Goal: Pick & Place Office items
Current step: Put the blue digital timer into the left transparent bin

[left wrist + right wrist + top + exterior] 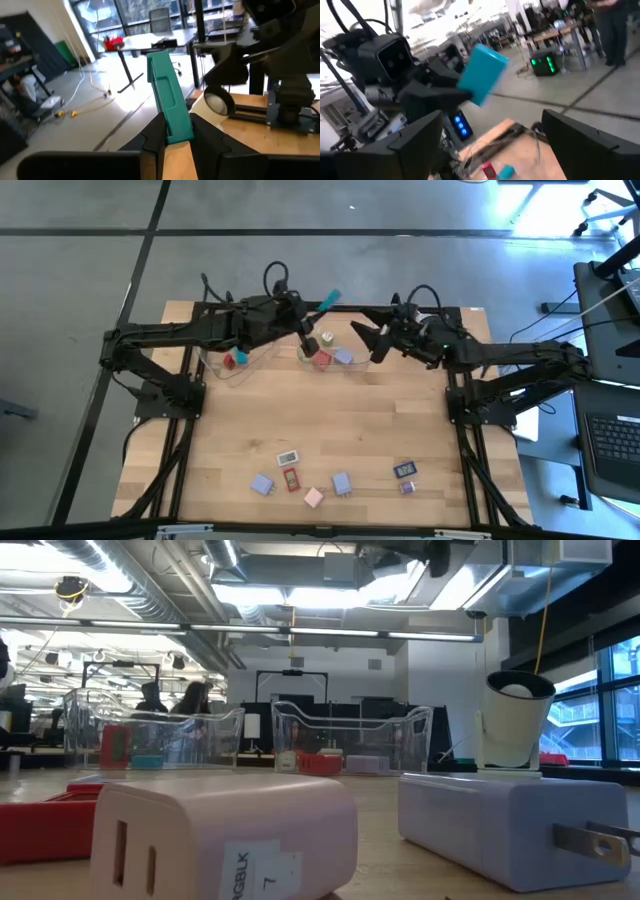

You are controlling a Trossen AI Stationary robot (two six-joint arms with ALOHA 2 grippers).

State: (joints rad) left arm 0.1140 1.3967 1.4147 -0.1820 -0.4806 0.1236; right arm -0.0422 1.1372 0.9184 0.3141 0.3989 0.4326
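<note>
The wooden counter (330, 430) fills the middle of the high view, with a dark arm reaching in from each side along its upper edge.

Two clear trays sit at the upper centre of the frame: the left tray (228, 362) holds a red block (229, 361) and a small teal piece just beside it, and the right tray (330, 358) holds a red block (321, 359) and a lavender block (343, 357). A round white object with a dark centre (327, 338) stands just to the right of the right tray.

The left tool (313, 314) is at the upper centre, above the right tray, its fingers pressed together on a teal block (331, 299) that sticks up and out past the fingertips; in the left wrist view the block (170, 97) stands upright, pinched at its lower end between the two dark fingers (155, 135).

The right tool (372, 343) hangs just to the right of the right tray, its fingers spread wide and holding nothing.

Along the lower part of the frame the loose blocks lie apart in a rough row: a white one (288, 458), a red one (292, 478), a lavender one (263, 484), a pink one (313, 497), another lavender one (341, 483), a dark blue one (405, 470) and a small purple one (407, 487).
</note>
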